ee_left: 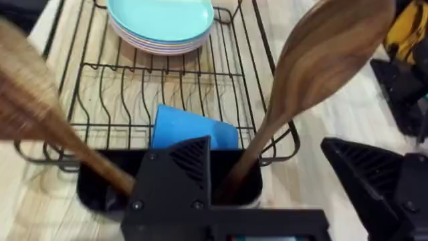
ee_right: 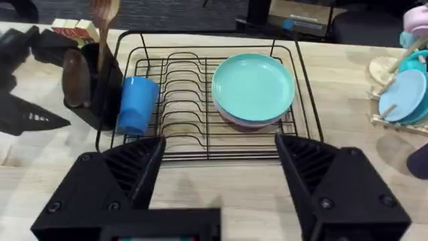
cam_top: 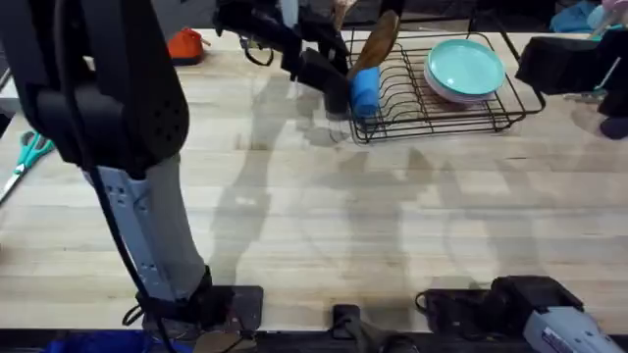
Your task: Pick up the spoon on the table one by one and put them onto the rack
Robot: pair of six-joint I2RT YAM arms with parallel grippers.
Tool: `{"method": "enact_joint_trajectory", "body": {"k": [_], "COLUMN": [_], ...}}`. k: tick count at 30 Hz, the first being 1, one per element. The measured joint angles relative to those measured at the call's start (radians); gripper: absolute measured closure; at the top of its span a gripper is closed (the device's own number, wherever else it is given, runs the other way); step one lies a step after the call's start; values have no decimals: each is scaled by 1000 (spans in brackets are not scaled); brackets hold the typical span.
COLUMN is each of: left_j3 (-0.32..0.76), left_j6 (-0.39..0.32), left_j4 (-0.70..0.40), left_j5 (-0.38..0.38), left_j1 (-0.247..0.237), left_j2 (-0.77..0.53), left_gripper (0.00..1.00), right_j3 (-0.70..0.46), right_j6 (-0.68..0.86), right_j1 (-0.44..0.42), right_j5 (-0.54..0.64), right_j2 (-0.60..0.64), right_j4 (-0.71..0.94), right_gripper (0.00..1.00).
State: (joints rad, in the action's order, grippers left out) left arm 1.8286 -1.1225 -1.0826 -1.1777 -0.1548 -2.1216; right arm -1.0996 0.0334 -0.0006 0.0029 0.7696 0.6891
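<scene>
Two spoons (ee_left: pixel 328 60) upright in the utensil cup (ee_left: pixel 100 191) at the rack's (cam_top: pixel 491 116) left end, plates (cam_top: pixel 463 69) at its right.

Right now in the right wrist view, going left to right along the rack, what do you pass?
Wooden spoons standing in the black utensil cup → blue cup → empty wire slots → stack of plates, teal one on top.

A blue cup (cam_top: pixel 365 91) lies on its side. Near it sit light green plates (cam_top: pixel 465 67) in a stack, with a pink plate at the bottom. Green scissors (cam_top: pixel 29 154) lie far off at one edge. An orange thing (cam_top: pixel 183 44) sits at the back. More blue plates (ee_right: pixel 403 94) stand in a small wooden holder (ee_right: pixel 388 119).
</scene>
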Motion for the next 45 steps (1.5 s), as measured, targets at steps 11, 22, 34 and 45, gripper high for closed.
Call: {"method": "enact_joint_trajectory", "body": {"k": [11,22,34,45], "left_j3": [63,391,789,870], "left_j6": [0,8,325,658], "left_j4": [-153,-414,-599,-608], "left_j5": [-22,320,787,958], "left_j1": [96,137,139,139], "left_j2": [0,0,0,15], "left_gripper": [6,6,5,6], "right_j3": [0,0,0,0], "right_j6": [0,1,35,39], "right_j1": [0,0,0,0], "right_j5": [0,0,0,0], "right_j2": [0,0,0,0], "right_j4": [0,0,0,0], "right_gripper": [3,3,4,4]}}
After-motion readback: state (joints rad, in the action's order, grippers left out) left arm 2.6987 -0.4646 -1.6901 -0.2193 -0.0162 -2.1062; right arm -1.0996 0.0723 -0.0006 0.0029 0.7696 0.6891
